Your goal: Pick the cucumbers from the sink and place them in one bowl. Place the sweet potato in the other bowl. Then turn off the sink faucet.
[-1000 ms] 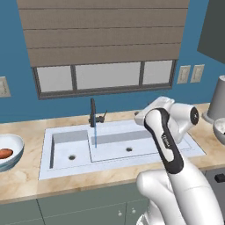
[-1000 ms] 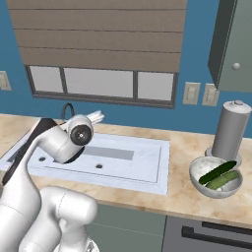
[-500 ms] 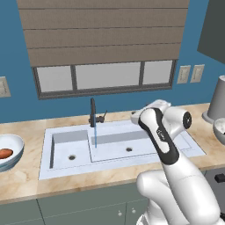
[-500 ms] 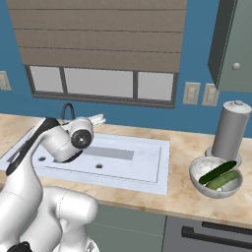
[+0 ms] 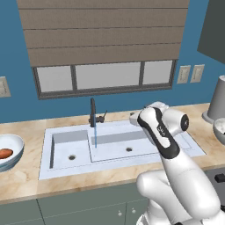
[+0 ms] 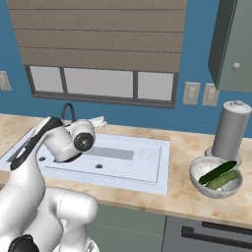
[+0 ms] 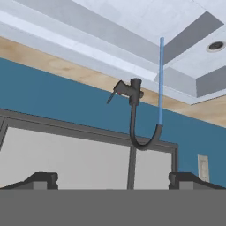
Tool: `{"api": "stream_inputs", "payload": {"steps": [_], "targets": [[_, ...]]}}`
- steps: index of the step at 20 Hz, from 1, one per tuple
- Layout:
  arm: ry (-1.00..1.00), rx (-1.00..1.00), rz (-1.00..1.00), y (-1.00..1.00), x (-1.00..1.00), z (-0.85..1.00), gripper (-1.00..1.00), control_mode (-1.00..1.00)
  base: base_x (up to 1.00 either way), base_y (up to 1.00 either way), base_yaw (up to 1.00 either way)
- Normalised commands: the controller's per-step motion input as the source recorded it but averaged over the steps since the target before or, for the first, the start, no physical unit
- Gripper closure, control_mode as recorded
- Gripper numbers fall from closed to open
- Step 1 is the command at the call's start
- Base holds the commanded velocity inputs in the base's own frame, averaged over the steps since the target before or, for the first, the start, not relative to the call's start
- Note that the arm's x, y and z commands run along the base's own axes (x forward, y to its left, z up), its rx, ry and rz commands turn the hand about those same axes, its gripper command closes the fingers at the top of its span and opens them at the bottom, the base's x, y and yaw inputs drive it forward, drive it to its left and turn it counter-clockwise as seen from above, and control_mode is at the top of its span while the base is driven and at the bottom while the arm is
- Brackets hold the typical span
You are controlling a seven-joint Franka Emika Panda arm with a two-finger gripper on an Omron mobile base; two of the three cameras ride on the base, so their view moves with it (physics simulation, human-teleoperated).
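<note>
The pale blue-white double-basin sink [image 5: 132, 145] is set in a beige stone-look counter [image 5: 26, 176] under a window with a grey slatted blind [image 5: 105, 30]. The slim dark grey gooseneck faucet [image 5: 93, 112] stands at the back edge between the two basins, its short side lever [image 5: 103, 117] pointing right in the left base view. A thin blue stream of water [image 5: 95, 136] falls from the spout into the wider basin, so the tap is running. In the hand view, which is rolled upside down, the faucet [image 7: 134, 117] sits near the middle with the blue stream [image 7: 160, 79] running up toward the basin.

The white arm's two-finger gripper [image 7: 112, 178] is spread wide, its dark fingertips [image 7: 42, 180] far apart, with nothing between them. The hand hangs over the sink to the right of the faucet, apart from it.

Two green elongated cucumbers [image 6: 219, 176], one darker and one lighter, lie together in the round pale grey bowl [image 6: 197, 174] on the counter to the right, just in front of a tall grey cylinder [image 6: 230, 130]. The stubby orange-red sweet potato [image 5: 5, 153] rests in the wide shallow white bowl [image 5: 17, 145] left of the sink. Both basins hold no vegetables.

No writing or brand marks can be read anywhere.
</note>
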Motion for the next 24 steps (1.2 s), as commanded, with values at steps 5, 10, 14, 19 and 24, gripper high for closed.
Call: {"api": "stream_inputs", "payload": {"steps": [5, 10, 14, 19, 24], "targets": [[0.01, 0.0, 0.0, 0.0, 0.04, 0.0, -1.0, -1.0, 0.0, 0.0, 0.0], [0.0, 0.0, 0.01, -0.02, 0.0, -0.04, -1.0, -1.0, 0.0, 0.0, 0.0], [0.0, -0.02, 0.02, -0.03, 0.0, 0.0, -1.0, -1.0, 0.0, 0.0, 0.0], [0.0, -0.16, 0.0, 0.0, 0.0, 0.0, -1.0, -1.0, 0.0, 0.0, 0.0], [0.0, -0.29, 0.0, 0.0, 0.07, 0.0, -1.0, -1.0, 0.0, 0.0, 0.0]]}}
